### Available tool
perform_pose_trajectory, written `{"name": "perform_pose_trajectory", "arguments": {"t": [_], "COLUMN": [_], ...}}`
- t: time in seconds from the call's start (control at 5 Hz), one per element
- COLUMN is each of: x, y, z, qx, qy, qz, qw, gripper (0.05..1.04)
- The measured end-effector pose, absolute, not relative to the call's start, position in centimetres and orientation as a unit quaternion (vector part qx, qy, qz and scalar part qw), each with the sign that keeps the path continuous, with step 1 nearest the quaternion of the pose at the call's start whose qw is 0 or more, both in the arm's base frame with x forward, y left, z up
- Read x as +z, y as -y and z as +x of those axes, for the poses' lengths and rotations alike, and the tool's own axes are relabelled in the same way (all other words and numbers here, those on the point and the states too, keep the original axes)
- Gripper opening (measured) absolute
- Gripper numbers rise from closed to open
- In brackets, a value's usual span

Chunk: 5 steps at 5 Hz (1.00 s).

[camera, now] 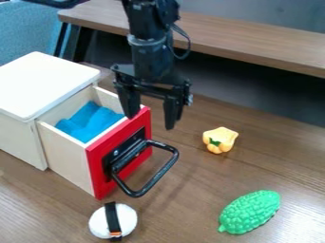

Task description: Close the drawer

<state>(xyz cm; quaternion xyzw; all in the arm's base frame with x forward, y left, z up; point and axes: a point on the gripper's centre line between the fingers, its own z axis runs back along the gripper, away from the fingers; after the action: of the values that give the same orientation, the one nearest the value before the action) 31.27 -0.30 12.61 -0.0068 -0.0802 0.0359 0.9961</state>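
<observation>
The black gripper [151, 119] hangs open above the red drawer front, near its upper right corner, one finger behind or over the front's top edge and the other to its right. The drawer [66, 151] is pulled out of the white-topped cabinet [44, 85], with a blue cloth [90, 122] inside. On the red front, a black handle [166, 167] sticks out toward the lower right. Whether the gripper touches the drawer, I cannot tell.
A yellow pepper-like toy [219, 139] lies right of the drawer, and a green bumpy toy [250, 212] at the lower right. Before the drawer sits a white round object [128, 220] with a black band. A wooden bench [254, 42] runs behind.
</observation>
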Motion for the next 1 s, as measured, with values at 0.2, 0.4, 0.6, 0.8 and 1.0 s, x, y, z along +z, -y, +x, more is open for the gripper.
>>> {"name": "perform_pose_trajectory", "arguments": {"t": [0.2,0.4,0.6,0.8,1.0], "x": [11.8,11.3,10.9,10.5,9.8], "y": [0.9,1.3,1.3,0.3,-0.5], "z": [30.8,30.5,30.2,30.2,30.0], "qx": [0.028,0.023,0.023,0.033,0.035], "qy": [0.075,0.072,0.068,0.070,0.066], "qz": [-0.007,-0.008,-0.008,0.001,0.018], "qw": [0.997,0.997,0.997,0.997,0.997], "gripper": [0.999,0.999,0.999,0.999,0.999]}}
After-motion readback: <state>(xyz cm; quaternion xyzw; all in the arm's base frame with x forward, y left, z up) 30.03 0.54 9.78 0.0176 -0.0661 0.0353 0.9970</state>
